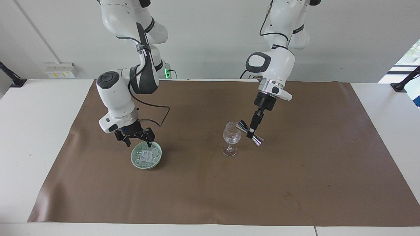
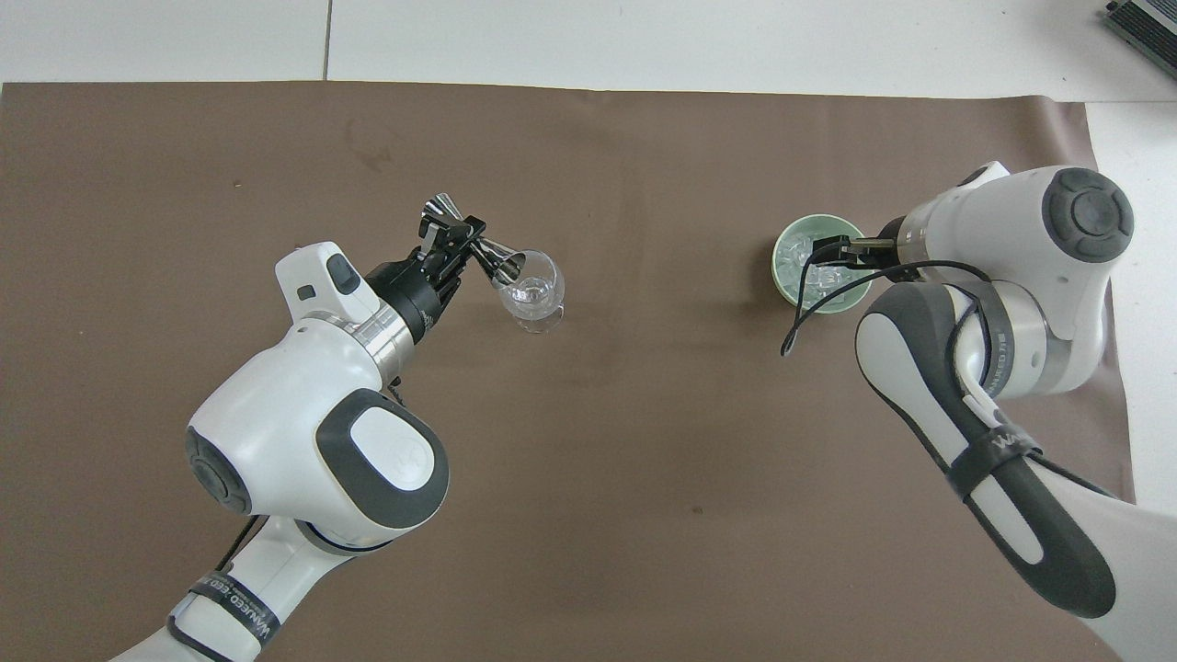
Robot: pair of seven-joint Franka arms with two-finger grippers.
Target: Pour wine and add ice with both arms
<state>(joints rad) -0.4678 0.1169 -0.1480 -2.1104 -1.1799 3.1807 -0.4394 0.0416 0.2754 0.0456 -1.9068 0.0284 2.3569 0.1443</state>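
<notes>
My left gripper (image 1: 252, 133) is shut on the waist of a shiny steel jigger (image 1: 243, 126), which tilts with one mouth at the rim of a clear stemmed wine glass (image 1: 231, 136). The wine itself cannot be made out. Overhead, the jigger (image 2: 497, 256) leans over the glass (image 2: 535, 296) from the left gripper (image 2: 457, 241). The ice (image 1: 146, 154) is heaped in a pale green bowl (image 1: 146, 167) toward the right arm's end. My right gripper (image 1: 138, 143) hangs open just above the bowl's rim nearest the robots. Overhead, the right gripper (image 2: 841, 253) covers part of the ice (image 2: 798, 260) in the bowl (image 2: 782, 280).
A brown mat (image 1: 210, 190) covers most of the white table (image 1: 32, 131), and the glass and bowl stand on it. A black cable (image 1: 160, 114) loops from the right wrist beside the bowl.
</notes>
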